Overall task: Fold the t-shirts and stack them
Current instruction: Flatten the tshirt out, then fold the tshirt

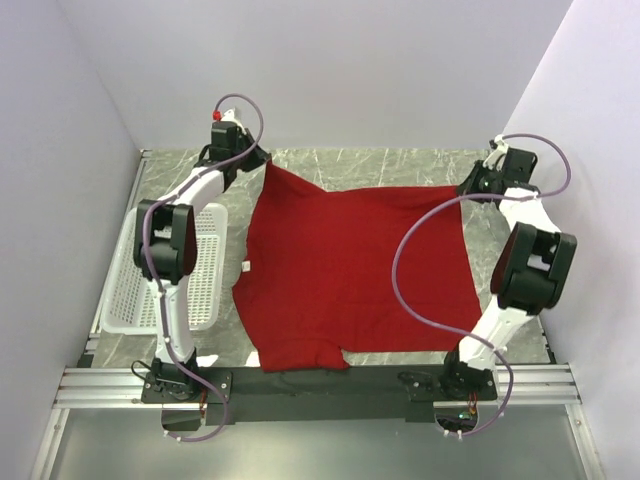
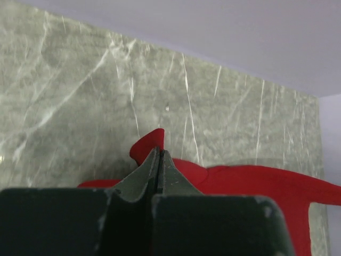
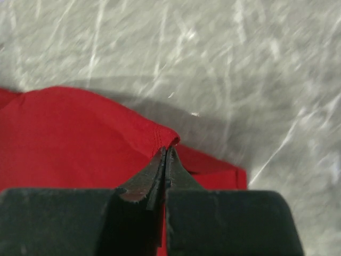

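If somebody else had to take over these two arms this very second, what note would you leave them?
Left gripper: fingers shut on the far left corner of the t-shirt.
Right gripper: fingers shut on the far right corner of the t-shirt.
Things: the red t-shirt lies spread open on the table, between the arms. The white mesh basket sits to its left, by the left arm.
Done: both far corners are gripped.
Left: no fold shows yet. The likely next move is to bring the far edge toward the near edge, finish folding, then stack.
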`<move>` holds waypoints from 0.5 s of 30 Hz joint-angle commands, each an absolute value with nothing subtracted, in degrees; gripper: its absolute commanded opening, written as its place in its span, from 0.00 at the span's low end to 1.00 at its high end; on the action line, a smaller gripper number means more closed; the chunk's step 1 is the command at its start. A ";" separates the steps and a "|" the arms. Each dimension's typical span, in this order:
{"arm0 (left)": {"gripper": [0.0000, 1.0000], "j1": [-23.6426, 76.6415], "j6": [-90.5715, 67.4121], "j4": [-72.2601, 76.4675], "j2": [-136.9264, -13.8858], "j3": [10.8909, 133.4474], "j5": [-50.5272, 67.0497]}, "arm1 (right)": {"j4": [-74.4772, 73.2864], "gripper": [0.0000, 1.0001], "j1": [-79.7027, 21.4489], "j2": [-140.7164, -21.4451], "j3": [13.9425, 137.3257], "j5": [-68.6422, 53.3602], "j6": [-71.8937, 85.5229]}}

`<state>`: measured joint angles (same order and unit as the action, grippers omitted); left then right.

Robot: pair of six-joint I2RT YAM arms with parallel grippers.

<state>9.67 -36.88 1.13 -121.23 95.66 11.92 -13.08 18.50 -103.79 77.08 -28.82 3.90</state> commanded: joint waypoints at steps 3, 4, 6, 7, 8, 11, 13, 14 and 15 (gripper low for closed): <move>0.01 10.02 -36.56 0.09 -125.85 106.69 9.15 | -12.65 0.00 18.11 -108.62 85.95 -25.05 3.34; 0.01 10.02 -36.56 -1.30 -126.99 107.48 9.31 | -12.83 0.00 18.11 -109.76 87.00 -25.05 3.43; 0.01 9.84 -36.65 -0.97 -127.62 108.63 9.40 | -12.83 0.00 18.02 -110.47 87.89 -25.49 3.95; 0.01 9.84 -36.48 -0.44 -127.88 108.72 9.67 | -12.57 0.00 18.02 -110.83 88.41 -25.49 4.22; 0.01 9.93 -36.47 -0.44 -127.79 109.16 9.84 | -12.66 0.00 18.02 -111.00 88.77 -25.49 4.57; 0.01 9.84 -35.86 1.30 -126.92 109.51 10.63 | -12.39 0.00 18.19 -111.53 90.17 -26.19 5.36; 0.01 9.49 -35.33 1.84 -125.43 108.99 10.72 | -12.57 0.00 18.46 -111.71 90.96 -26.54 5.71; 0.01 9.32 -35.33 2.72 -124.55 107.85 10.98 | -12.66 0.00 18.54 -111.80 91.14 -26.63 5.80; 0.01 9.23 -35.59 3.25 -122.80 107.06 11.07 | -12.66 0.00 18.54 -111.88 91.23 -26.72 5.89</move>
<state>9.72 -36.64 -0.84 -128.09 106.52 10.61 -13.69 18.37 -111.48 88.12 -26.44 5.19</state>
